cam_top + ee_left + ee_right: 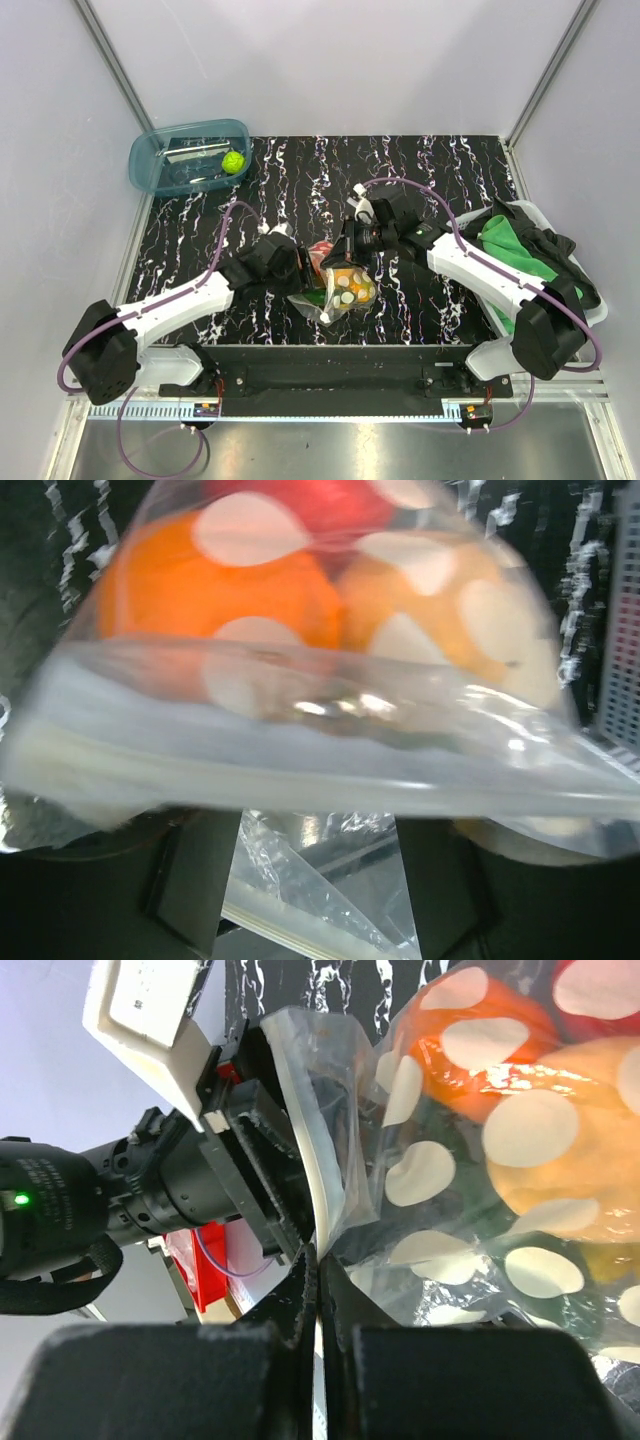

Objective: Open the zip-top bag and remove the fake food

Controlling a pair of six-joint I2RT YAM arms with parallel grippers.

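Near the front middle of the black, white-veined table [430, 180], the clear crinkly zip-top bag with pale dots [338, 297] sits between both arms. The glossy orange, red, yellow and green fake food [347, 284] is packed inside it. The right gripper [318, 1260] is clenched on one lip of the bag's mouth, its fingers pressed together on the film. It seems to be anchoring that side so the opposite lip can be drawn away. The left gripper [315, 830] faces it across the bag with its fingers [190, 880] spread. Loose plastic lies between them, unpinched, so this side looks released. The food appears to be all inside, so nothing is removed yet. At far left a blue translucent tub [160, 170] holds a lime green ball [234, 161]. At right a white basket [530, 212] holds a green cloth [510, 250].
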